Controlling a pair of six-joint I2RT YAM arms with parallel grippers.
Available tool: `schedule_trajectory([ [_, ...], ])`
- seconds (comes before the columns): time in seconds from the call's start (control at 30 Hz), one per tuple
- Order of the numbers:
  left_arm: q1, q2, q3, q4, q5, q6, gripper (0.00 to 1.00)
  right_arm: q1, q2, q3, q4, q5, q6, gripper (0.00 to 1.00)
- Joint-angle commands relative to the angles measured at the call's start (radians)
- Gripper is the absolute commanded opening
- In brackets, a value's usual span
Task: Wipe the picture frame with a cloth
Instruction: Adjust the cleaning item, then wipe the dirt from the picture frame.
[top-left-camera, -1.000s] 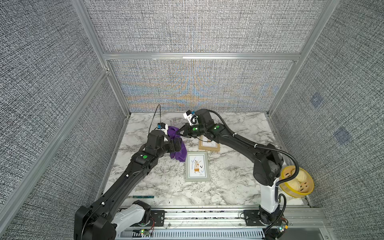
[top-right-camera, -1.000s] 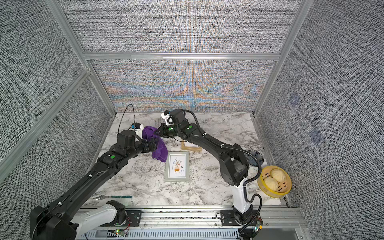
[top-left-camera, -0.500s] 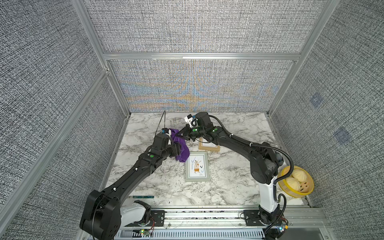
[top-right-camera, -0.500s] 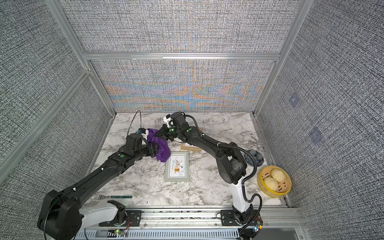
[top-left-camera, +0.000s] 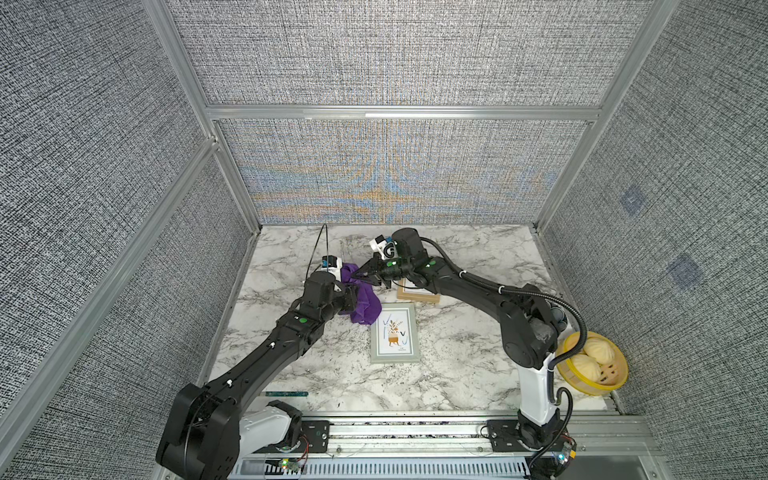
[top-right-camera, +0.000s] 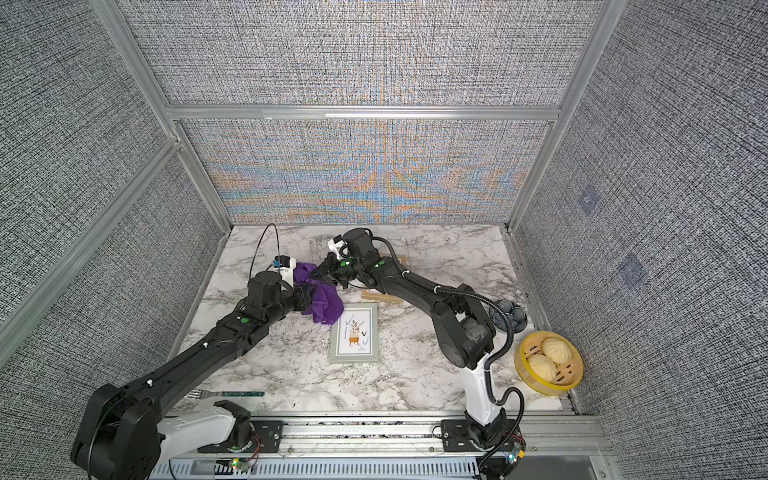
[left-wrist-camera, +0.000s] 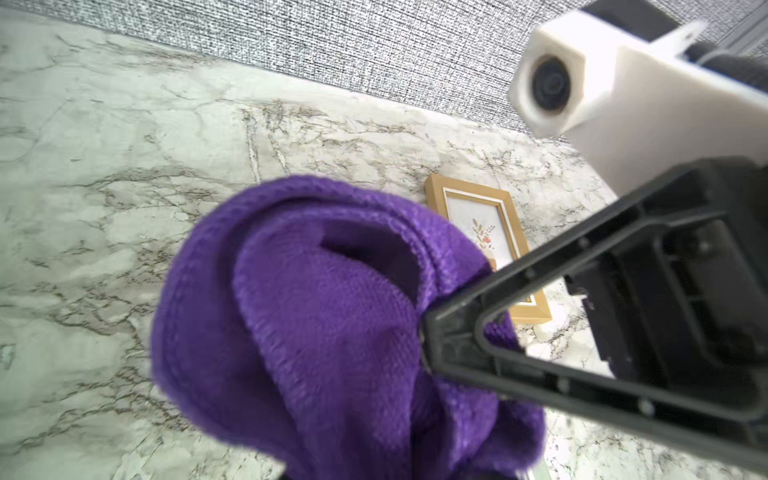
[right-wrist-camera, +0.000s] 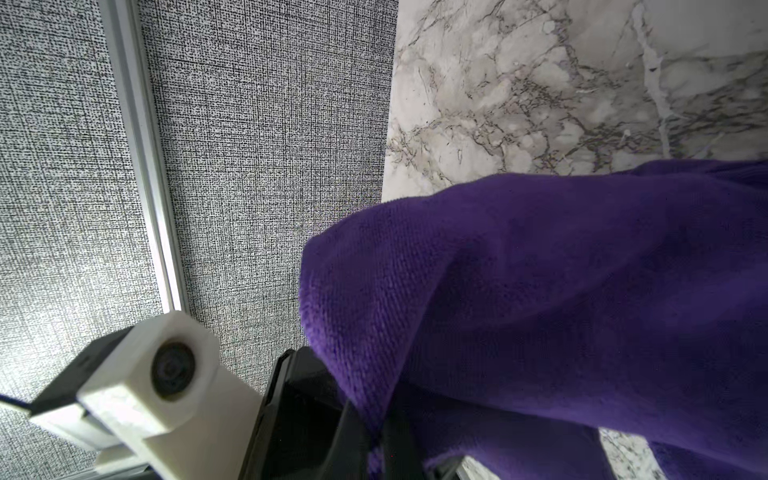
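- Right end effector (top-left-camera: 355, 276) is pinched shut on the cloth (top-left-camera: 365, 306). From the left wrist camera I see its black fingertips (left-wrist-camera: 432, 328) biting into a fold of the purple terry (left-wrist-camera: 311, 332).
- Left end effector (top-left-camera: 351, 300) is buried in the same cloth from the opposite side. From the right wrist camera the cloth (right-wrist-camera: 540, 291) runs down between its dark fingers (right-wrist-camera: 316, 399). I cannot tell whether they have clamped it or only stand around it.
- I see the cloth bunched up and carried above the desk (top-left-camera: 457, 374) between the two end effectors. In both top views it sits left of centre, toward the back wall (top-right-camera: 326, 305).
- Its lower fold hangs by the far left corner of the grey picture frame (top-left-camera: 395, 333). It seems to overlap that corner, though my angle is too poor to judge contact.
- I have the grey picture frame (top-right-camera: 354, 332) lying flat and face up near the middle of the desk, showing a small plant print.
- Just beyond it the wooden picture frame (top-left-camera: 417, 296) also lies flat, partly under the right arm. The left wrist camera shows it (left-wrist-camera: 486, 232) on the marble behind the cloth.
- Off to the right, past the right arm's base, I see a yellow basket (top-left-camera: 602, 384) holding two buns (top-left-camera: 598, 349).
- Near the front edge, by the left arm's base, lies a fork (top-right-camera: 224, 393) with a teal handle.
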Motion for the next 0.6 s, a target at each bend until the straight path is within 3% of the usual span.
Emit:
schedule_trajectory([
  [0.0, 0.002, 0.002, 0.012, 0.032, 0.039, 0.055, 0.17, -0.011, -0.022, 0.013, -0.065, -0.040, -0.066, 0.00],
  [0.07, 0.001, 0.004, 0.019, 0.007, 0.037, 0.066, 0.00, -0.035, -0.049, 0.020, -0.162, 0.005, -0.156, 0.16],
  [0.2, 0.002, 0.008, 0.064, -0.163, -0.053, 0.060, 0.00, -0.089, -0.154, -0.011, -0.339, 0.169, -0.336, 0.59],
  [0.23, 0.002, 0.009, 0.081, -0.226, -0.082, 0.056, 0.00, -0.095, -0.180, -0.029, -0.362, 0.214, -0.366, 0.65],
  [0.3, 0.001, 0.014, 0.130, -0.365, -0.150, 0.038, 0.00, -0.103, -0.226, -0.081, -0.399, 0.296, -0.431, 0.70],
  [0.43, 0.000, 0.022, 0.225, -0.611, -0.283, 0.023, 0.00, -0.098, -0.261, -0.167, -0.481, 0.397, -0.512, 0.69],
  [0.57, 0.000, 0.043, 0.358, -0.894, -0.457, -0.002, 0.00, -0.081, -0.286, -0.279, -0.512, 0.511, -0.529, 0.60],
])
